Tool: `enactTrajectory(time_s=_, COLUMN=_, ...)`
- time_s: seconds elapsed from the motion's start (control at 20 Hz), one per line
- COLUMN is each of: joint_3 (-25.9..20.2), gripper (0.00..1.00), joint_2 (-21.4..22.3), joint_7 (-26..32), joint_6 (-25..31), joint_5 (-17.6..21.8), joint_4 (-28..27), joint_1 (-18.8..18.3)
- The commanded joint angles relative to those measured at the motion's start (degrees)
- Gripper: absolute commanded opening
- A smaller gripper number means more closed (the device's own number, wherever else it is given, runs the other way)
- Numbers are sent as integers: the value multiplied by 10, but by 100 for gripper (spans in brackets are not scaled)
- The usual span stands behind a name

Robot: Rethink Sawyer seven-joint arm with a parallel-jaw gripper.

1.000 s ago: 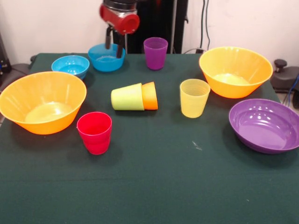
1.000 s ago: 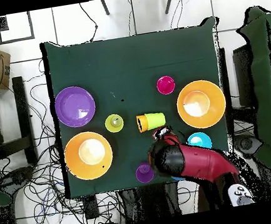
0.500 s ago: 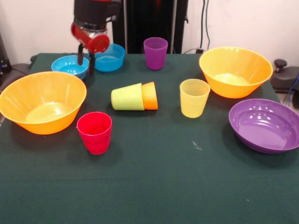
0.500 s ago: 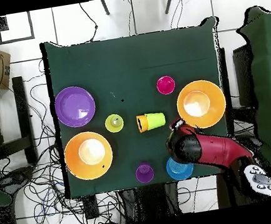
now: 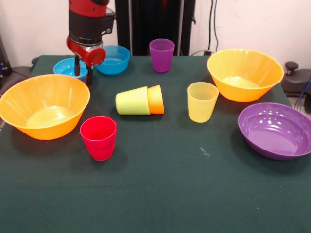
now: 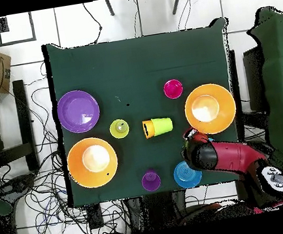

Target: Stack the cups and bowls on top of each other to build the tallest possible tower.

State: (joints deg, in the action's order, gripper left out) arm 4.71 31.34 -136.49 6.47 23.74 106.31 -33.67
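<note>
My gripper (image 5: pixel 83 73) hangs open at the right side of the cyan bowl (image 5: pixel 67 68). One of its fingers (image 5: pixel 77 68) is over the bowl's inside and the other is by the outer rim. In the overhead view the arm (image 6: pixel 220 156) hides this bowl. The deeper blue bowl (image 5: pixel 114 59) (image 6: pixel 188 174) stands just beside it. The purple cup (image 5: pixel 162 55) (image 6: pixel 151 180), yellow cup (image 5: pixel 202 101) (image 6: pixel 119 128) and red cup (image 5: pixel 98 137) (image 6: pixel 173 89) stand upright. The lime green cup (image 5: pixel 132 101) (image 6: pixel 163 126) lies on its side against the orange cup (image 5: pixel 156 99).
Two large orange bowls (image 5: pixel 44 104) (image 5: pixel 245 74) sit at either side of the table, seen from above as the orange bowls (image 6: pixel 209 108) (image 6: pixel 92 162). The wide purple bowl (image 5: pixel 275 130) (image 6: pixel 78 110) rests near one edge. Cables lie on the floor around the table.
The arm has swung from over the deeper blue bowl to the cyan bowl and come lower. The deeper blue bowl is now uncovered. No cup or bowl has moved.
</note>
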Motion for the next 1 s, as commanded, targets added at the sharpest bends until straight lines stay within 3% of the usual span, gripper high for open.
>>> enactTrajectory(time_s=0.05, joint_3=-82, gripper=100, joint_2=-9, joint_7=61, joint_6=-3, joint_5=72, joint_4=-26, joint_1=-22)
enactTrajectory(time_s=0.25, joint_3=-93, gripper=100, joint_2=-6, joint_7=50, joint_6=-1, joint_5=86, joint_4=-6, joint_1=-31)
enactTrajectory(time_s=0.7, joint_3=-101, gripper=100, joint_2=49, joint_7=34, joint_6=20, joint_5=93, joint_4=80, joint_1=-35)
enactTrajectory(time_s=1.0, joint_3=-107, gripper=100, joint_2=28, joint_7=42, joint_6=17, joint_5=108, joint_4=77, joint_1=-47)
